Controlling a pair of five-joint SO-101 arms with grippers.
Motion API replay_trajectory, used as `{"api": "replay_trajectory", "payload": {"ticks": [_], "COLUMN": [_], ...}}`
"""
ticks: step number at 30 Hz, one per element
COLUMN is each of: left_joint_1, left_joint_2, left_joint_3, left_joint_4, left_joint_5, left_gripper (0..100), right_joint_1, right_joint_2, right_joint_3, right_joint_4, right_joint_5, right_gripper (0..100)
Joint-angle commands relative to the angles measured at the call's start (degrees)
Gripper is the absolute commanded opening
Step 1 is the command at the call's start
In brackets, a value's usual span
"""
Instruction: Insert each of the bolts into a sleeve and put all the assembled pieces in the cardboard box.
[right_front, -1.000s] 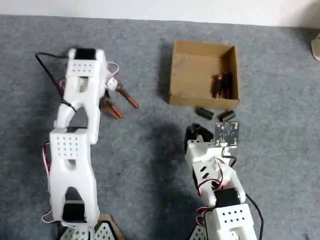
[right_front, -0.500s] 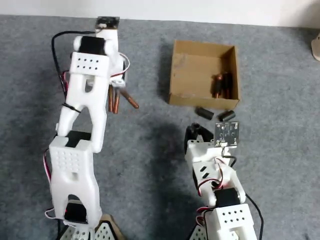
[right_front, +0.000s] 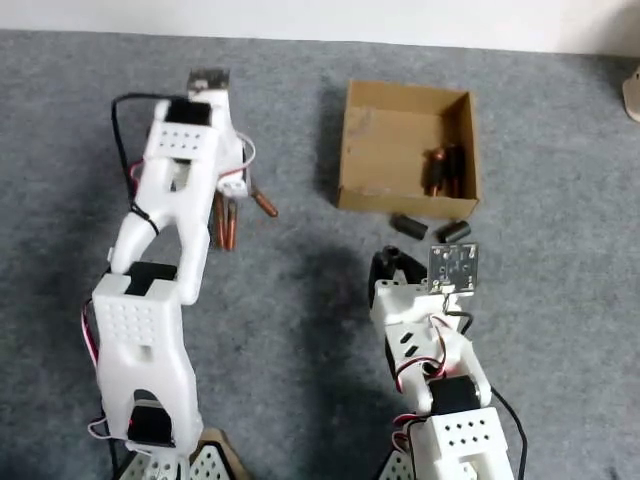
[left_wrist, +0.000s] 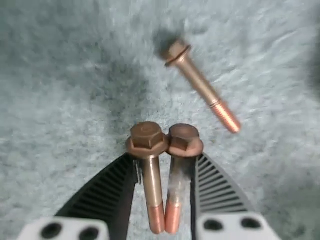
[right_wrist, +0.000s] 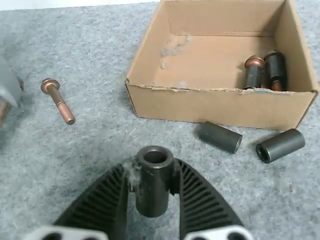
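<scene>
Clamping two copper-coloured hex-head bolts (left_wrist: 146, 142) side by side between the fingers (left_wrist: 107, 187) of the left gripper (left_wrist: 164, 162), over the grey carpeted worktop (left_wrist: 60, 75), with a third copper bolt (left_wrist: 200, 85) lying loose nearby. Holding a dark cylindrical metal sleeve (right_wrist: 154, 185) upright, bore upward, in the right gripper (right_wrist: 152, 165), near the brown cardboard box (right_wrist: 215, 106); inside that, two assembled pieces (right_wrist: 265, 70); just in front of it, two spare dark sleeves (right_wrist: 218, 136). Seemingly at the insertion step. Calls next for shedding one bolt, probably, then lining a single shank up with the bore.
</scene>
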Motion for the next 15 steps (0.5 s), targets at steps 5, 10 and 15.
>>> {"api": "replay_trajectory", "payload": {"ticks": [5,10,15], "left_joint_1": [-0.84,-1.45,-4.62], "left_joint_2": [-3.91,-3.82,-4.18], "left_joint_3": [4.62,4.70,4.26], "left_joint_4": [-6.24,-6.24,-6.24], "left_joint_5": [-4.13,-4.40,-4.40], "left_gripper": [0,0,0], "right_joint_1": [0.57,0.57,0.57], "right_joint_2": [-0.92,-0.92,-0.92], "right_joint_3": [6.81,6.81,6.81], "right_joint_4": [-1.45,-1.45,-1.45], "right_joint_5": [0.79,0.79,0.79], "right_gripper": [0.5,0.5,0.5]}}
